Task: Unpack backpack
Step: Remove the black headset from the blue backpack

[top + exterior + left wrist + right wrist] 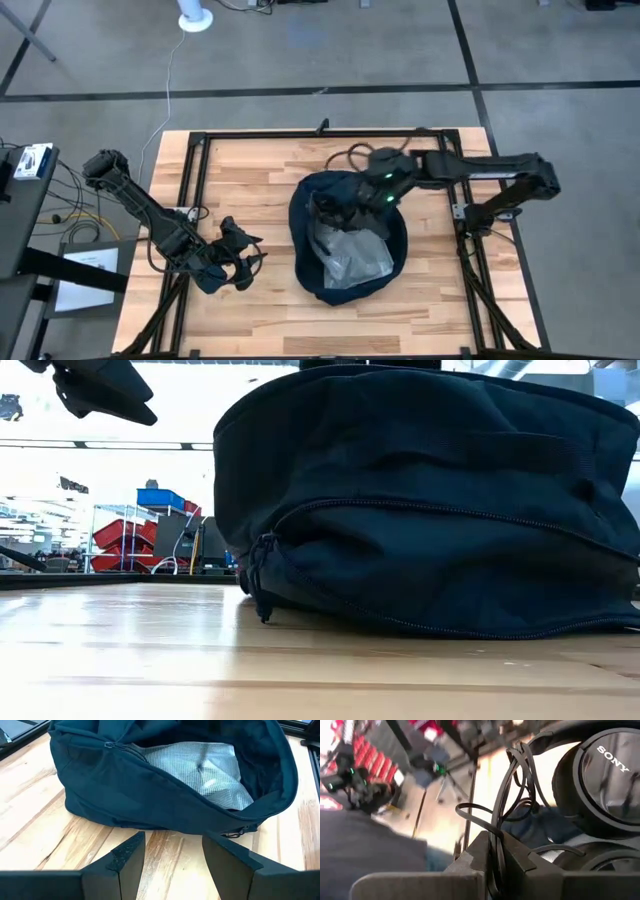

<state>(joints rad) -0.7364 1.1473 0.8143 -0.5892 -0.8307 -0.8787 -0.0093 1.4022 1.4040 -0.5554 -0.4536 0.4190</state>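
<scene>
The navy backpack [347, 238] lies flat right of the tabletop's [250, 170] centre, long axis running from far edge to near edge, its unzipped mouth gaping upward for access. The right gripper [495, 855], over the far end of the opening, pinches the cable [501, 815] of black Sony headphones [600, 775]. The left gripper [172, 855] waits spread and empty, near the left edge.

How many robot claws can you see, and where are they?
2. The left claw sits open over the table, beside the backpack. The right claw is at the backpack's open top, shut on a black headphone cable.
</scene>
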